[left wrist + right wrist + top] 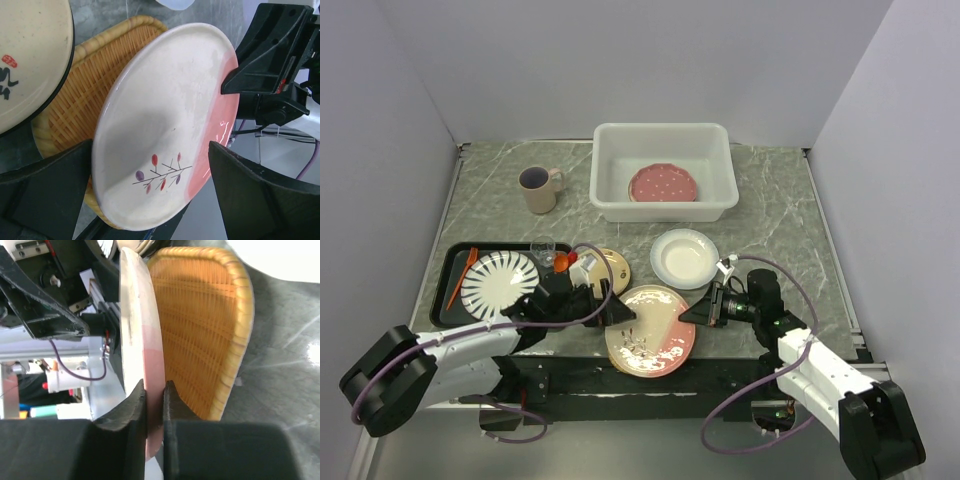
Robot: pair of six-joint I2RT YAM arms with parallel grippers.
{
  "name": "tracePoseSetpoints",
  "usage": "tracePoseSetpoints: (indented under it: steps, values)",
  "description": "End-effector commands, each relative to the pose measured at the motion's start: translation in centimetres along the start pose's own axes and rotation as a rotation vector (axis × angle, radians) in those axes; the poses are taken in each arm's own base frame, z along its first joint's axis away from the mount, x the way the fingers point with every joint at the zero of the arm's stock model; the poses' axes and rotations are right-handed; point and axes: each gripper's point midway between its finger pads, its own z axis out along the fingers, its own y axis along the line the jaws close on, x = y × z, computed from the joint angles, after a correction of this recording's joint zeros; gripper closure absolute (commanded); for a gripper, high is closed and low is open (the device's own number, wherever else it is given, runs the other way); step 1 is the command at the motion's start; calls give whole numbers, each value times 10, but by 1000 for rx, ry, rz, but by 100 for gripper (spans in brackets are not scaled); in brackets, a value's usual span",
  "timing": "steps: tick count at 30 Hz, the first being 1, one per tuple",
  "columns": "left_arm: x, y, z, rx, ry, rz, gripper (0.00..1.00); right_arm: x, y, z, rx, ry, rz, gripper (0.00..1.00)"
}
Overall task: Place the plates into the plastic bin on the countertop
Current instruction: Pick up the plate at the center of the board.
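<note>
A cream-and-pink plate (651,328) with a sprig drawing (162,172) sits tilted over an orange woven squarish plate (95,90) at the near edge of the countertop (780,215). My right gripper (155,392) is shut on its pink rim (152,360), at the plate's right side (694,313). My left gripper (150,192) is open, its fingers (260,195) standing wide on either side of the plate's near-left part (618,314) without touching it. The plastic bin (610,190) stands at the back and holds a pink dotted plate (663,183).
A plain white plate (685,257) lies just in front of the bin. A cream, dark-rimmed plate (25,60) sits left of the woven one. A black tray (452,290) at the left holds a white striped plate (500,282) and an orange utensil (468,265). A mug (538,189) and a small glass (544,252) stand nearby.
</note>
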Motion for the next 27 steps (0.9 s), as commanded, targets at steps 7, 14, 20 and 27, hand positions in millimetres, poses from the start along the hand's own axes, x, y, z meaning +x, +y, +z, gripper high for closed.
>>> tracePoseSetpoints:
  steps: [7,14,20,27]
  values:
    - [-28,-35,2,79,-72,57,1,-10,27,-3,-86,-13,-84,100]
    - [-37,-32,1,24,-90,101,1,-15,32,-4,-88,-21,-94,100]
    - [-47,-34,3,-14,-90,149,1,-19,37,-5,-92,-32,-104,100]
    - [-61,-42,3,-38,-115,181,1,-23,42,-6,-91,-36,-111,100]
